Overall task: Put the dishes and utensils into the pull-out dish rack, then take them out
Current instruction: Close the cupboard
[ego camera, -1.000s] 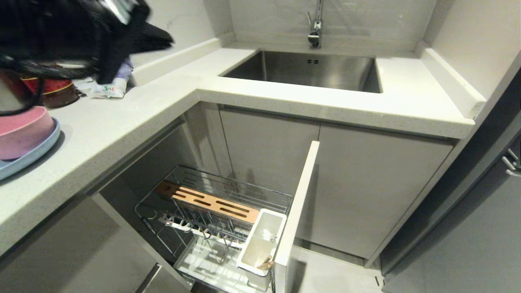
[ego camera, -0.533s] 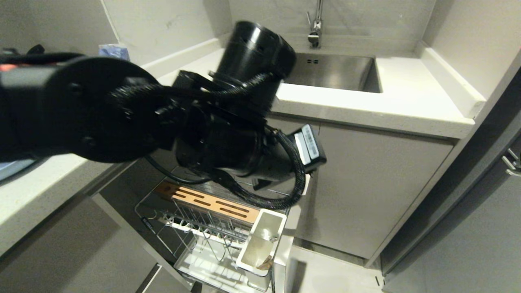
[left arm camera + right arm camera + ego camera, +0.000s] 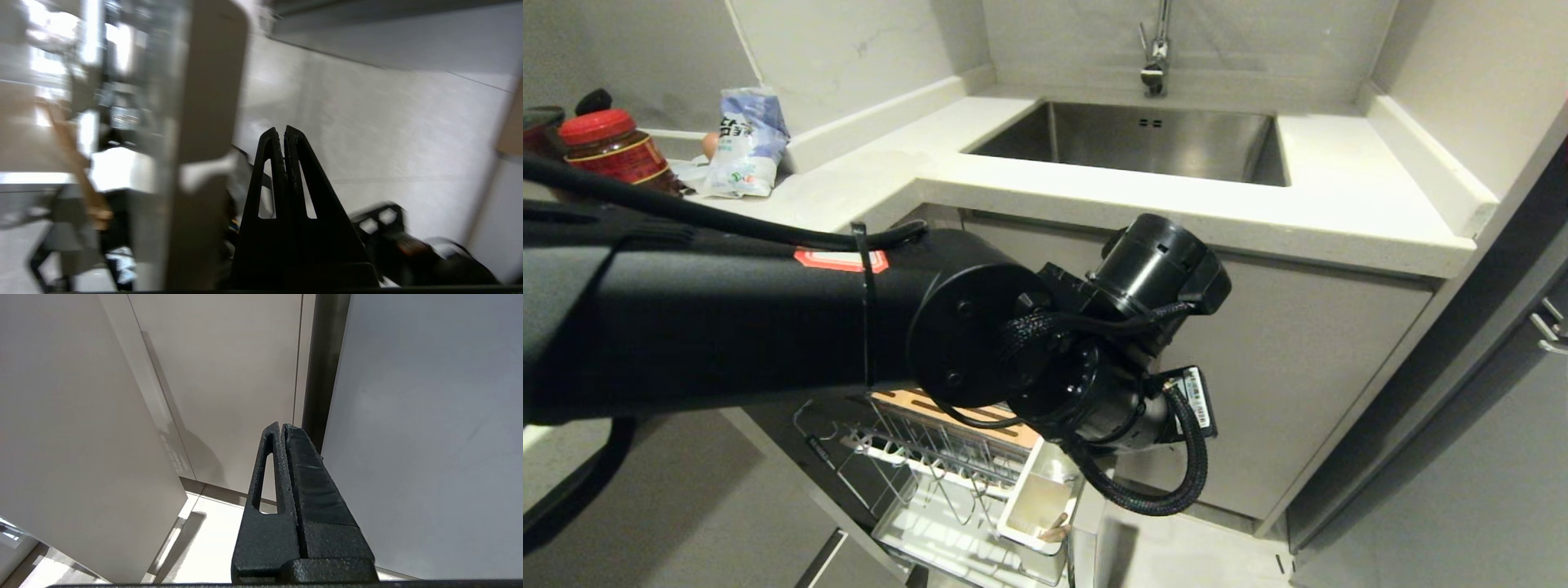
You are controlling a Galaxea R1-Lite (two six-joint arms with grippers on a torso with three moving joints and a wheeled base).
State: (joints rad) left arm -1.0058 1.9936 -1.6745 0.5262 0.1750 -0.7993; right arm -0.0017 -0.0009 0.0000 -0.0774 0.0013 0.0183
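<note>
The pull-out dish rack (image 3: 915, 457) stands pulled out below the counter, with its wooden strip (image 3: 907, 402) and white utensil cup (image 3: 1033, 502). Light-wood chopstick ends (image 3: 1055, 531) show inside the cup. My left arm (image 3: 768, 327) stretches across the head view, its wrist just above the cup and the rack's white front panel (image 3: 204, 122). The left gripper (image 3: 283, 130) is shut with nothing in it, pointing down beside that panel. The dishes are hidden behind the arm and the fork is out of view. My right gripper (image 3: 282, 426) hangs shut and empty by the cabinet fronts.
A steel sink (image 3: 1143, 139) with a faucet (image 3: 1156, 49) is set in the white counter at the back. A red-lidded jar (image 3: 609, 147) and a bag (image 3: 743, 139) stand at the counter's far left. Plain cabinet doors (image 3: 1258, 367) are right of the rack.
My left arm has swung from the counter at the upper left down and to the right, over the rack's cup. It now covers the pink bowl and the blue plate.
</note>
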